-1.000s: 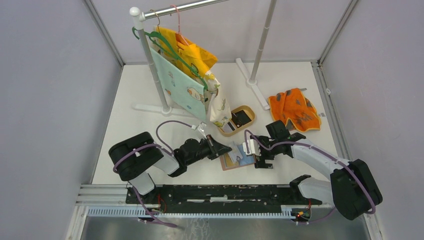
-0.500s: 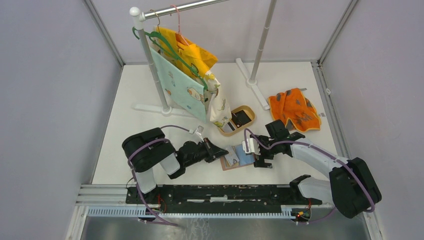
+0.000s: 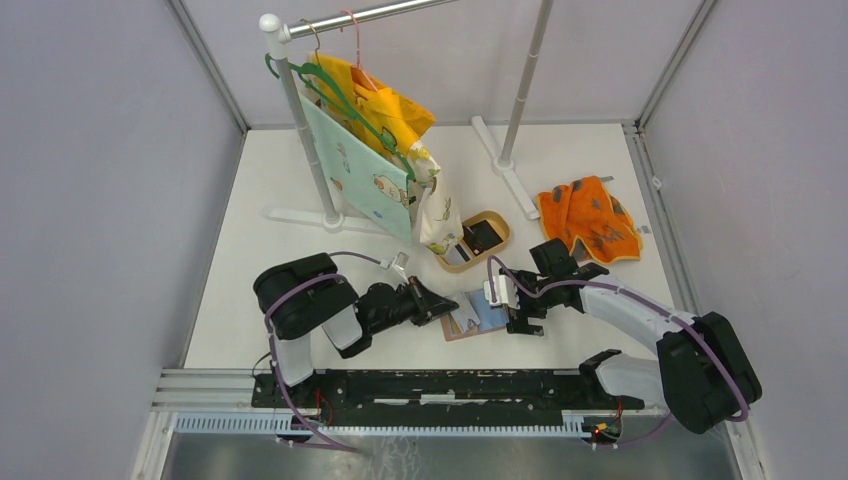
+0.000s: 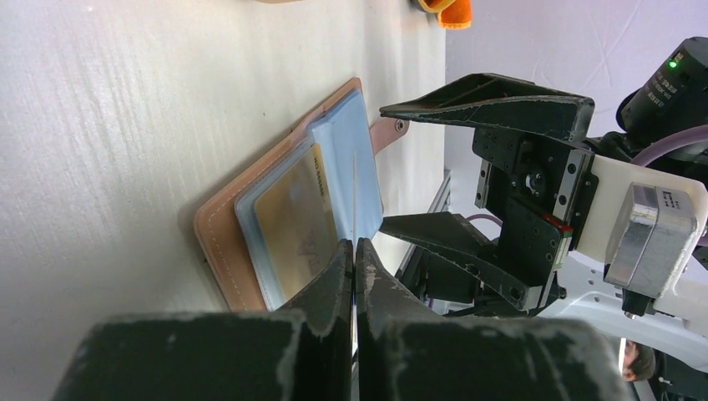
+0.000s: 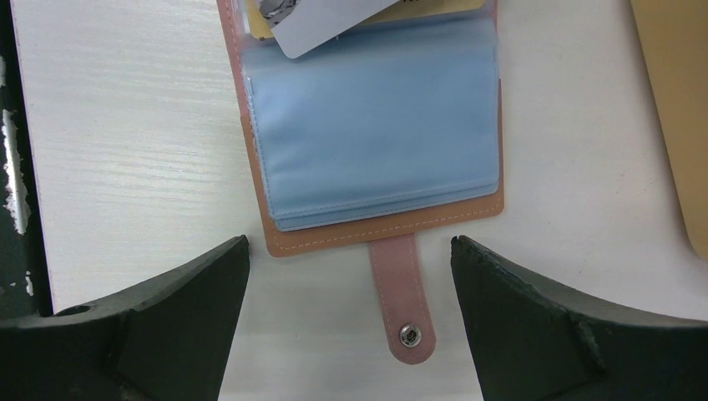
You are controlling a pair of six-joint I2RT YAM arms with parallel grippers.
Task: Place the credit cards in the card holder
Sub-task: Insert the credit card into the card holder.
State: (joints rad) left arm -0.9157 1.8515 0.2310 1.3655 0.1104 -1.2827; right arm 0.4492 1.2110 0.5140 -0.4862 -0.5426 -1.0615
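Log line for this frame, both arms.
left gripper: shut on credit card, over open card holder | right gripper: open, flanking strap tab | card seated: cannot tell

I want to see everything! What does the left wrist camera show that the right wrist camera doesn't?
Only the left wrist: the shut left gripper pinching a thin pale plastic card edge-on, and a corner of orange cloth. Both: the rim of the tan oval dish, the open reddish-brown leather-like card holder with blue pockets, and the open right gripper.

Purple cables [image 3: 352,256] are looping over black-and-white arms [image 3: 640,312]; the left gripper [image 4: 352,251] and right gripper [image 5: 351,246] are looking black and scuffed.
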